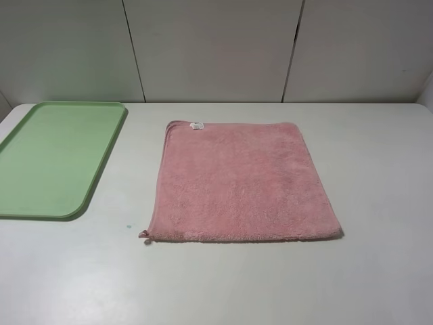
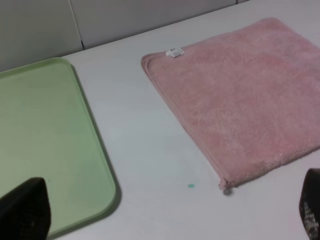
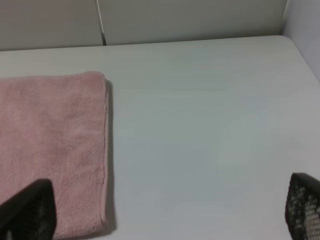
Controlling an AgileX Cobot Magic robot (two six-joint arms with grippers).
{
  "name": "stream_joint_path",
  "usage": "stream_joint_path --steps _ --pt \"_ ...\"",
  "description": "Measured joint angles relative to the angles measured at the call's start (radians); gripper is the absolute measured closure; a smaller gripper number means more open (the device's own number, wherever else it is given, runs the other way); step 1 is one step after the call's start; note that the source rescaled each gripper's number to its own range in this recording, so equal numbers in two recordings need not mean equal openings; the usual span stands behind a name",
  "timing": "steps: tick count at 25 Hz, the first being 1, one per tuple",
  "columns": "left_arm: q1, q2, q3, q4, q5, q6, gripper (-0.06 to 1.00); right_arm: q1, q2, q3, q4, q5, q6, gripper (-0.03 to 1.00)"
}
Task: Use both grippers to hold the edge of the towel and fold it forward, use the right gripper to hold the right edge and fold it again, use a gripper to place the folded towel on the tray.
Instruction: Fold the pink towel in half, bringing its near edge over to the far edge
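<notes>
The left gripper (image 2: 167, 212) and right gripper (image 3: 165, 210) hover above the white table (image 1: 379, 169), each with jaws spread wide and nothing between them. Neither shows in the high view. The pink towel (image 1: 243, 179) lies flat and unfolded mid-table, its white tag (image 1: 197, 125) on the far hem, with the green tray (image 1: 54, 156) apart to its left. The first fold looks not yet begun. Next, both grippers likely need to descend onto the near hem (image 1: 243, 237).

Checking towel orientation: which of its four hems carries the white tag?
The far hem: the white tag sits near its left corner. The other three hems show none.
</notes>
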Motion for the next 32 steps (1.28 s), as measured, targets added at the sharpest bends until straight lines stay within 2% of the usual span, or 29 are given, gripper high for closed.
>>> stream_joint_path --steps 32 --pt "0.000 0.000 0.000 0.000 0.000 0.000 -0.06 0.000 0.000 0.000 0.000 0.000 0.000 -0.03"
